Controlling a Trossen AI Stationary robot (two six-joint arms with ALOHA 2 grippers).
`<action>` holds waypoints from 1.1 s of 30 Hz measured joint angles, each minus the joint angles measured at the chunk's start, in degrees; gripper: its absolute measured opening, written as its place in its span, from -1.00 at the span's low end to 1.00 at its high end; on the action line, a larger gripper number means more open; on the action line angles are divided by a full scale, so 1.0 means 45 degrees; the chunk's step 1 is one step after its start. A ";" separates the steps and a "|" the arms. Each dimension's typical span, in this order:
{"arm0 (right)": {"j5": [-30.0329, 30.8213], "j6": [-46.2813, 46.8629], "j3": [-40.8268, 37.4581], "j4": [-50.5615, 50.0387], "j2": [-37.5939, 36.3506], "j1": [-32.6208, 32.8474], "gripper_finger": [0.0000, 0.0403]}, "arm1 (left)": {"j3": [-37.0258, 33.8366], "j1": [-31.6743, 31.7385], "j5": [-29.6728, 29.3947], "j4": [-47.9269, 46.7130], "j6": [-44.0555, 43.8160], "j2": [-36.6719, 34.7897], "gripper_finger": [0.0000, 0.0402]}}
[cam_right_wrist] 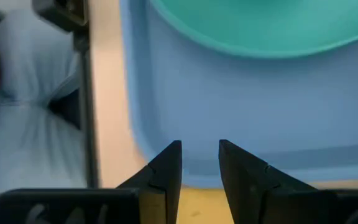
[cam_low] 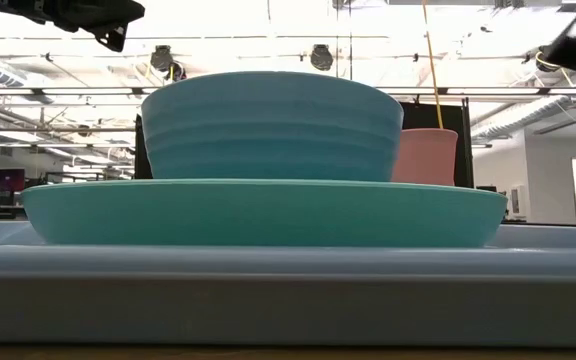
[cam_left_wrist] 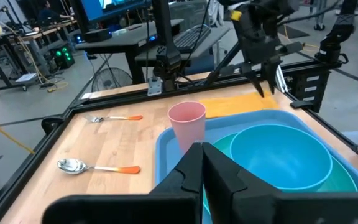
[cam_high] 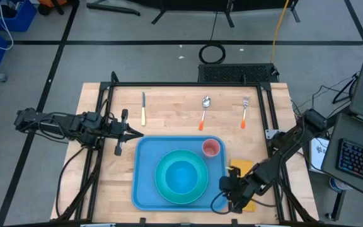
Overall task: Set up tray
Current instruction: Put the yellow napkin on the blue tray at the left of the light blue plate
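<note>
Large flat light-blue plastic tray (cam_high: pixel 145 189) sits on the wooden table (cam_high: pixel 169 107), near edge, centre. On it: round turquoise plate (cam_high: pixel 162 186) with a blue bowl (cam_high: pixel 183 176) stacked inside, pink cup (cam_high: pixel 211 148) at the tray's far right corner. Yellow-orange folded napkin (cam_high: pixel 241 168) just beside the tray's right rim. Right gripper (cam_right_wrist: pixel 199 163) over that napkin, fingers partly apart, holding nothing. Left gripper (cam_high: pixel 137 133) off the tray's far left corner, fingers closed, empty. Knife (cam_high: pixel 143 108), spoon (cam_high: pixel 204 111), fork (cam_high: pixel 244 111) lie along the far side.
</note>
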 joint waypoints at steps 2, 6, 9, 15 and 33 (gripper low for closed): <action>0.0001 0.0040 0.0000 0.0134 0.0007 0.0079 -0.53 | 0.0002 0.0000 0.0000 0.0004 0.0002 -0.0005 -0.98; 0.0037 0.0541 0.0024 0.0069 -0.0145 0.0184 -0.53 | 0.0005 0.0000 0.0000 0.0002 0.0005 -0.0005 -0.90; -0.0757 0.1529 0.0015 -0.0761 -0.0119 0.0310 -0.53 | 0.0005 0.0000 0.0003 -0.0005 0.0007 -0.0005 -0.85; -0.1356 0.2873 0.0015 -0.0600 -0.0051 0.0654 -0.53 | 0.0005 0.0000 0.0005 -0.0561 0.0000 -0.0005 -0.89; -0.3279 0.4367 0.0005 0.1012 0.2309 0.1362 -0.53 | 0.0005 0.0015 0.0223 -0.0885 0.0452 -0.0039 -0.91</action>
